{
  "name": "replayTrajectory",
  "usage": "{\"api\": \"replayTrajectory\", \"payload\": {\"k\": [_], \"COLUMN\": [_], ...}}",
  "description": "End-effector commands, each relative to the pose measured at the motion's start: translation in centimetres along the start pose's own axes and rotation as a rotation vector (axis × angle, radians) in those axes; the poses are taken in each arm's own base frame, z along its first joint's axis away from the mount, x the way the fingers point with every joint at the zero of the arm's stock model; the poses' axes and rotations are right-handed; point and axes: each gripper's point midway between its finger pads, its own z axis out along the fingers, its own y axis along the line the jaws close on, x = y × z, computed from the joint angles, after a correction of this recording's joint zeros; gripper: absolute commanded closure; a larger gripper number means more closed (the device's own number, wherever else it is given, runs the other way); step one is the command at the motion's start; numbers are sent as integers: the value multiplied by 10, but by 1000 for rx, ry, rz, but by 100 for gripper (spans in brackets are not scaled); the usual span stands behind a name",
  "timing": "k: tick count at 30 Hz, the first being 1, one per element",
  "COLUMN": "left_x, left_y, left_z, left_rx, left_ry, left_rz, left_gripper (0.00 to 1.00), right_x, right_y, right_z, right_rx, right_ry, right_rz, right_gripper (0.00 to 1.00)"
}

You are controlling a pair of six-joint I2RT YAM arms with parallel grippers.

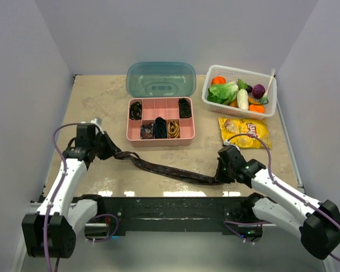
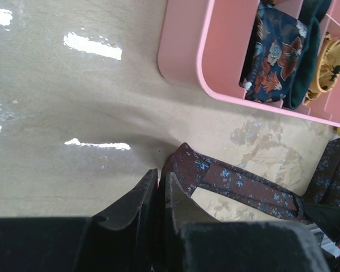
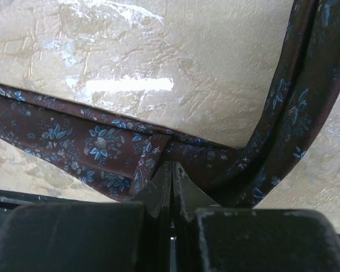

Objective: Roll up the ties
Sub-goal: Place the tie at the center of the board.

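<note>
Tie: the long maroon necktie (image 1: 164, 169), woven cloth dotted with small blue flowers, has its left end held up off the beige table (image 1: 99, 107), strung out between both arms.
Long axis: left to right, slanting toward the near edge at its right end.
Left gripper (image 1: 110, 149): jaws pressed together, and it looks to be pinching the tie's left end.
Right gripper (image 1: 222, 173): clamped tight on a fold at the right end.
Nearer arm: neither, each has an end.
Next call: one end winds along that axis toward the other, I reckon. The pink plastic compartment box (image 1: 161, 141) sits just behind.
</note>
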Motion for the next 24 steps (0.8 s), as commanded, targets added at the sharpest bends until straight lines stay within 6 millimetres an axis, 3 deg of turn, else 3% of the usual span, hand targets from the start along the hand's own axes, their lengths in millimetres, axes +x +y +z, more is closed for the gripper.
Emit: {"api": "replayTrajectory", "payload": {"k": [1,6,9,10,11,13,15,16,19,21,23,24], "left_x": [-22,-48,-56,-55,-57,-59,-60,-66,-61,-43,-35,-16], "left_y": [4,18,28,32,37,37,27,17,-17,-34,-49,-54], "left_z": [-9,-21,-22,-21,-23,-24,-24,-26,-22,-14,-6,3], "left_rx": [-90,-235,-306,-330,-359,-364,-315,-262,-84,-2,54,75], "left_ry": [-26,-81,-98,-88,-93,-99,-111,-155,-190,-159,-165,-122], "left_rz": [77,102,114,115,118,125,138,147,171,176,190,196], "left_gripper": [84,76,58,45,39,32,31,31,34,39,53,58], "right_x": [2,2,-3,-5,-5,-3,0,1,-5,-10,-20,-23], "right_y": [-4,-2,3,7,8,10,15,15,19,19,22,24], "right_z": [-3,-1,-2,-3,-3,-1,1,2,-4,-9,-17,-20], "right_rx": [36,56,67,64,65,71,61,61,57,60,58,55], "right_ry": [-7,-12,-28,-35,-36,-32,-32,-37,-76,-99,-140,-150], "right_rz": [1,-35,-72,-82,-85,-106,-109,-111,-116,-116,-115,-115], "right_gripper": [100,100,100,100,100,100,100,100,100,100,100,100]}}
